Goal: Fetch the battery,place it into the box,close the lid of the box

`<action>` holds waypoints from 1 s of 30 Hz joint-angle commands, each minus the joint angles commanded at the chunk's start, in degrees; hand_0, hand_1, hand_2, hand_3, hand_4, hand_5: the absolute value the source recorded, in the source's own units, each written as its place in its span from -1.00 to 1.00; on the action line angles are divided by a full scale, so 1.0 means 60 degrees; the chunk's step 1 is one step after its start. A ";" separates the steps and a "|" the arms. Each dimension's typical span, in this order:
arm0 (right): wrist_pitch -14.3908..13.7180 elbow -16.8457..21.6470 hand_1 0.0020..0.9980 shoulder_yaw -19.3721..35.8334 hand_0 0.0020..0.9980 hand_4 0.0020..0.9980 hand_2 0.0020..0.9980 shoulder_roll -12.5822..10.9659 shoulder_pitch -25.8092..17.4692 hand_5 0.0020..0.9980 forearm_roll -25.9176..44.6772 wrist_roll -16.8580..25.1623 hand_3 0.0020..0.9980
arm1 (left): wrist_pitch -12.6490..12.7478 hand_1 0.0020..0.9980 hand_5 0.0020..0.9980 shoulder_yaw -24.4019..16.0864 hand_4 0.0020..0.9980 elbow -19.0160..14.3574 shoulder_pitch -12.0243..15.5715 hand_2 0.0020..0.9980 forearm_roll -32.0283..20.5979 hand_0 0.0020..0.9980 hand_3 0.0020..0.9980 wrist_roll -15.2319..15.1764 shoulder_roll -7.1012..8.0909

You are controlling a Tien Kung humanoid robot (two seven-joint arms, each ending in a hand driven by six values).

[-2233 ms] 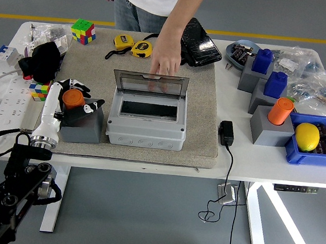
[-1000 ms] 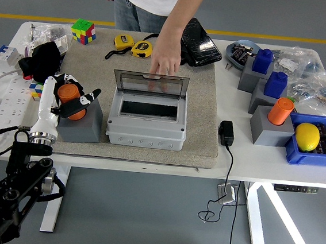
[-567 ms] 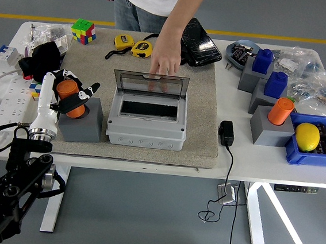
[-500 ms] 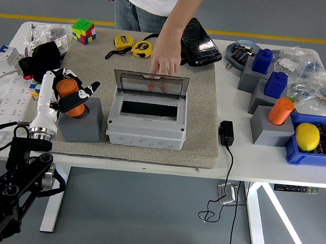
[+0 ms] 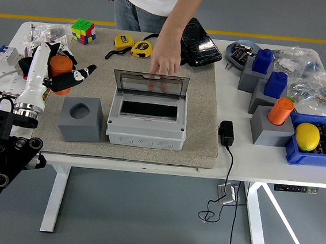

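My left hand (image 5: 62, 73) is shut on the orange cylindrical battery (image 5: 59, 65) and holds it up in the air, left of and above the grey holder block (image 5: 81, 120), whose round socket stands empty. The grey box (image 5: 145, 131) sits in the middle of the beige mat (image 5: 202, 131), its clear lid (image 5: 150, 84) standing upright and open. A person's hand (image 5: 164, 57) rests on the lid's top edge from the far side. The right arm is out of view.
At the right stand grey blocks with another orange battery (image 5: 280, 111) and two blue ones (image 5: 262, 60), and a blue bin with a lemon (image 5: 306, 136). A black charger (image 5: 226, 133) lies right of the mat. Tape measures (image 5: 133, 45), a cube (image 5: 83, 30) and a power strip (image 5: 6, 104) are at the back and left.
My left hand closed on the orange battery, pulled it out of the grey holder and raised it up and to the left. The holder's socket is now empty. The person's hand stayed on the lid.
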 joint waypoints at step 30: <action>-0.0047 0.0000 0.68 0.0297 0.71 1.00 0.60 -0.0171 0.0067 1.00 -0.0126 0.0007 0.64 | -0.1827 -0.80 -0.34 0.2510 0.39 -0.3144 0.0104 -0.72 0.5765 -0.87 -0.76 0.2990 0.1510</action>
